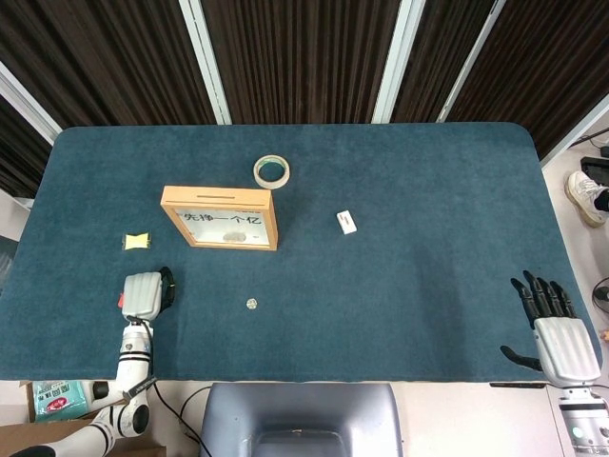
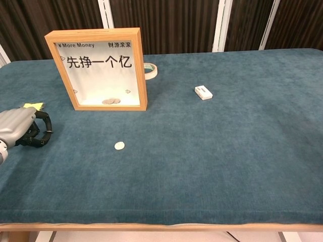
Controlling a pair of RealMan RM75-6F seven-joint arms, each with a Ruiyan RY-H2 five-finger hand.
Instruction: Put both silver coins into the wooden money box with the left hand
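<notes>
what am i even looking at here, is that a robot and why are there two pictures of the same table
Yes, it is a two-armed robot with human-like hands, seen through its own two cameras. One picture looks down from its head, the other looks forward from its chest.

On the blue table stands a wooden money box with a clear front; coins already lie inside. One silver coin lies loose in front of it. There is also a tape roll, a small white block and a yellow item.

The left hand rests on the table with fingers curled in, apparently holding nothing. The right hand is held open above the table edge.
</notes>
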